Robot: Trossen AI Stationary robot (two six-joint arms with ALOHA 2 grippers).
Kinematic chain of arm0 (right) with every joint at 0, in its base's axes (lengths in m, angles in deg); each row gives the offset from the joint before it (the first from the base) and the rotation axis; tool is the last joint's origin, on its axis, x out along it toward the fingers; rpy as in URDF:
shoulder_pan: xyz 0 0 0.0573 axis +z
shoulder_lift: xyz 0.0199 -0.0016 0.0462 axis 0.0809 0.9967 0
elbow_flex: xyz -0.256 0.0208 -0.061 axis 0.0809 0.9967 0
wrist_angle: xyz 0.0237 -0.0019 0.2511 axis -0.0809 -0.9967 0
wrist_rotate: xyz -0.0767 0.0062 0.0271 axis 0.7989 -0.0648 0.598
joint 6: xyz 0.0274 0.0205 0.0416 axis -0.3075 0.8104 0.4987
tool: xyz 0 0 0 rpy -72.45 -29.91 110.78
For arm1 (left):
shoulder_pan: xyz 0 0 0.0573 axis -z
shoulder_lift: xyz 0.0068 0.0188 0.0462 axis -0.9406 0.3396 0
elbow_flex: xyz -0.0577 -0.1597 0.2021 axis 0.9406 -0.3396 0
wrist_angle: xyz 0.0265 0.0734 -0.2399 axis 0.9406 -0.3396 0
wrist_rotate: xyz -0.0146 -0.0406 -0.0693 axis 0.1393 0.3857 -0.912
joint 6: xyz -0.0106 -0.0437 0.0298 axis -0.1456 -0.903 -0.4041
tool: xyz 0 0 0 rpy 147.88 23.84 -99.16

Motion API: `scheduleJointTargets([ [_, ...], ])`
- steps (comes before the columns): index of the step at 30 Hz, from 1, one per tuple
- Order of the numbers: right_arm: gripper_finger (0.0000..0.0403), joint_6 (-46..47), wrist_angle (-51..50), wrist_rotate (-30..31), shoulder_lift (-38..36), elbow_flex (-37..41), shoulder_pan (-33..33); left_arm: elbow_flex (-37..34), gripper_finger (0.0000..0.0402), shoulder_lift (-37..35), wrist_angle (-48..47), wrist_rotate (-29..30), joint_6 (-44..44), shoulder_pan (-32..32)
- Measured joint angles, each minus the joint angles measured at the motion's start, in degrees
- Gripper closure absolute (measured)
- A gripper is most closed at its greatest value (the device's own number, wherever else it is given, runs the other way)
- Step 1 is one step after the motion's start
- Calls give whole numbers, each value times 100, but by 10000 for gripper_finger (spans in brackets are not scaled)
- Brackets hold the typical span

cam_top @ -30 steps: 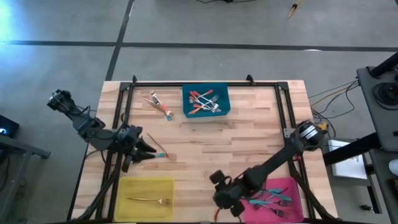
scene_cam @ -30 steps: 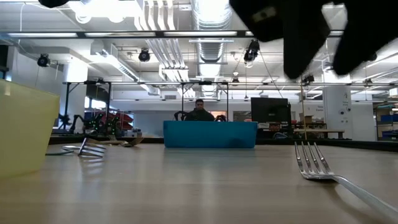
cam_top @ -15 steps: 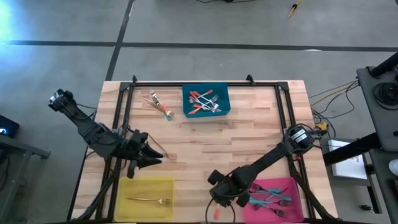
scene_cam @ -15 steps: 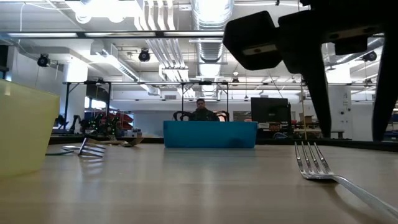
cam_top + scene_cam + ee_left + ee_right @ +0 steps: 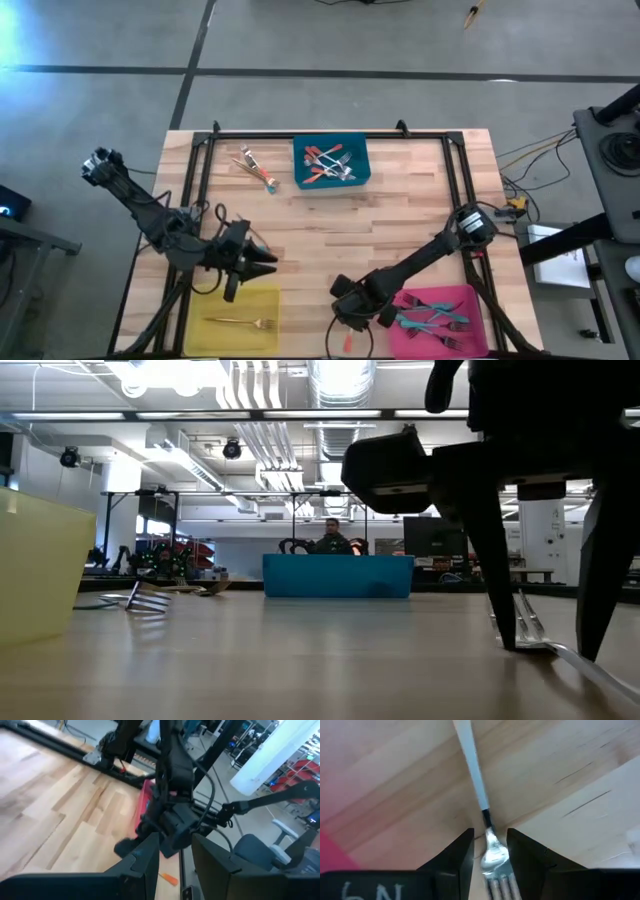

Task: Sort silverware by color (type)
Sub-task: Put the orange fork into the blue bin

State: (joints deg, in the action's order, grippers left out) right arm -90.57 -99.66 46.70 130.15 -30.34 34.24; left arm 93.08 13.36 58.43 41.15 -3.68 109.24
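Note:
A silver-headed fork point(image 5: 492, 852) with an orange-ended handle point(image 5: 472, 775) lies flat on the wood near the table's near edge, next to the pink bin point(image 5: 465, 295). My right gripper point(image 5: 490, 845) is open and down over it, one finger on either side of the fork's neck. The low view shows its fingertips point(image 5: 510, 630) down at the tabletop beside the fork head point(image 5: 533, 635). My left gripper point(image 5: 272, 264) hovers by the yellow bin's point(image 5: 215, 300) far right corner. Its fingers stand apart in the left wrist view point(image 5: 176, 845), with nothing seen between them.
The blue bin point(image 5: 360, 150) at the far edge holds red-orange forks point(image 5: 325, 165). Loose forks point(image 5: 255, 168) lie to its left. One gold fork point(image 5: 240, 322) lies in the yellow bin, and teal forks point(image 5: 435, 320) lie in the pink bin. The small orange piece point(image 5: 347, 343) at the near edge is the handle end of the fork under my right gripper.
My right gripper has come down and moved a little toward the table's right, so its fingers now stand at the tabletop on either side of the fork. My left gripper has moved toward the near edge and rightward, toward the yellow bin's corner.

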Motion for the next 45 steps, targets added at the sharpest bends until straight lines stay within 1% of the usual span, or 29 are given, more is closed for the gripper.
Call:
scheduleJointTargets([
  [4,294,0,48,6,8,0,-4,190,303,33,9,53,206,31],
  [8,295,7,83,-20,72,-1,-39,241,303,23,10,212,219,66],
  [11,300,257,84,-31,149,-9,-71,261,303,14,-2,268,219,72],
  [14,319,743,84,-84,224,-15,-113,264,303,12,-2,267,224,75],
  [21,384,1404,91,-361,250,-77,-231,264,303,-13,-41,264,411,116],
  [23,389,1662,19,-477,247,-168,-310,267,303,-40,-108,264,431,116],
  [26,391,1749,-50,-633,225,-325,-446,269,303,-100,-215,262,433,124],
  [29,392,1755,86,-680,94,-445,-610,269,303,-220,-321,261,435,159],
  [32,392,1787,8,-683,-235,-585,-798,269,303,-363,-442,257,488,238],
  [35,393,2026,-88,-677,-567,-632,-1071,269,303,-575,-637,249,591,326],
  [36,393,2098,-57,-588,-684,-632,-1191,269,303,-655,-730,250,635,352],
  [41,393,2286,1,316,-1231,-632,-1999,269,303,-1037,-1364,246,697,387],
  [45,393,2199,78,720,-1382,-625,-2792,269,303,-1272,-1735,327,857,378],
])
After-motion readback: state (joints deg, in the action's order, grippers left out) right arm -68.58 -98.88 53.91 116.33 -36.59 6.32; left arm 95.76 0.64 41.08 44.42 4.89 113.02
